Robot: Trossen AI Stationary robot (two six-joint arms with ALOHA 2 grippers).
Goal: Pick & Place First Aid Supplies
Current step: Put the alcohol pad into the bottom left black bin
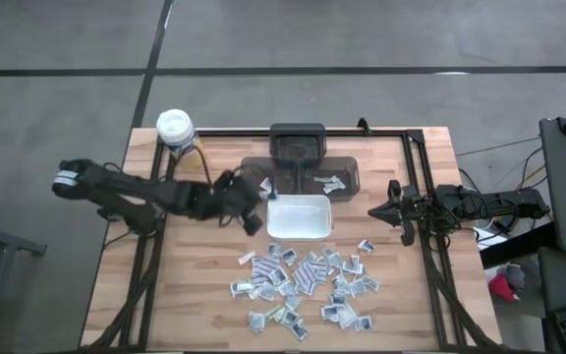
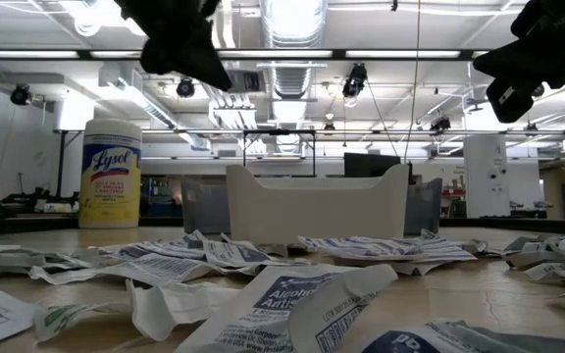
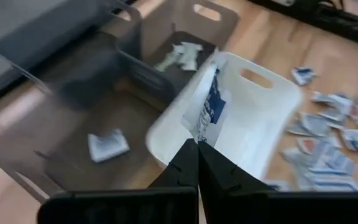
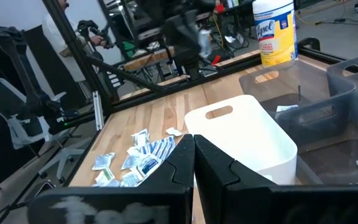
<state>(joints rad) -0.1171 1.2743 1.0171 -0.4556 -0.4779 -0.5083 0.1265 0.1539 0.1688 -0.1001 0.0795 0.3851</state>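
The first aid supplies (image 1: 303,285) are small white and bluish packets lying flat in a loose heap on the wooden table's near half. My left gripper (image 1: 255,221) hangs at the left side of the white tray (image 1: 269,218), above its rim, and is shut on one packet (image 3: 209,106). At the table's right side my right gripper (image 1: 371,211) is raised and shut, with nothing in it, its fingers (image 4: 185,158) pointing toward the tray (image 4: 272,155). My left gripper pinches one end of a white packet with blue print (image 3: 199,134) between its two fingertips. The fingers come slanting down from the table's left side. The packet sticks out past the fingertips, slightly bent, lifted clear above the white tray's rim (image 3: 166,134).
Translucent grey bins (image 1: 303,157) stand behind the white tray; a few packets (image 3: 107,144) lie in them. A yellow canister with a white lid (image 1: 175,128) stands at the far left corner. Black frame rails (image 1: 416,157) run along the table's edges.
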